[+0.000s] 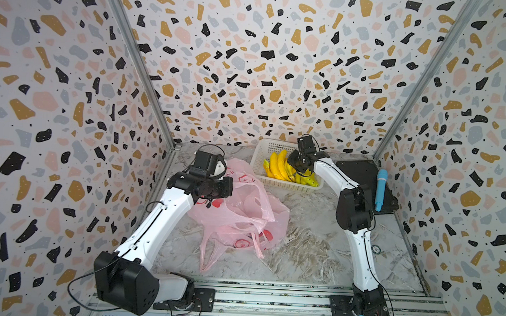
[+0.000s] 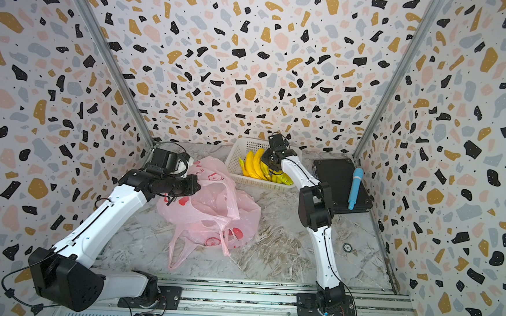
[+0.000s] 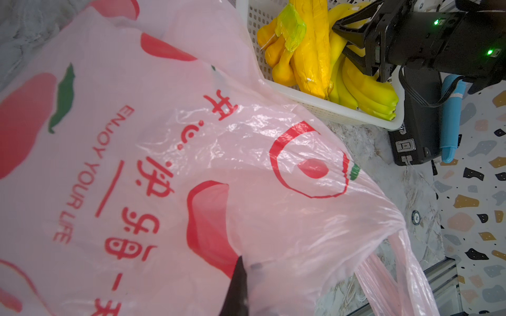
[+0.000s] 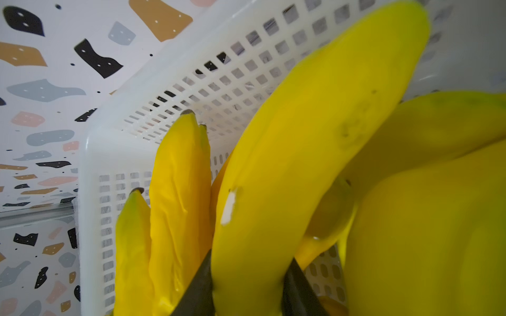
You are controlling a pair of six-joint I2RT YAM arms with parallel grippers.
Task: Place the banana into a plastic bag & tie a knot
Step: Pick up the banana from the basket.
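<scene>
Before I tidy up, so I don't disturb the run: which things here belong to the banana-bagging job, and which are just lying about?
In the job: banana held by the right gripper; other bananas in the white basket; pink plastic bag, pinched by the left gripper.
Lying about: black case; blue microphone-like item on it.

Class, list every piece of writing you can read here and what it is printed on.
"ENJOY YOUR LIFE": red, on the pink plastic bag.
"开心快乐每一": red, beside it; next character cut off.
In both top views the print is too small to read.
</scene>
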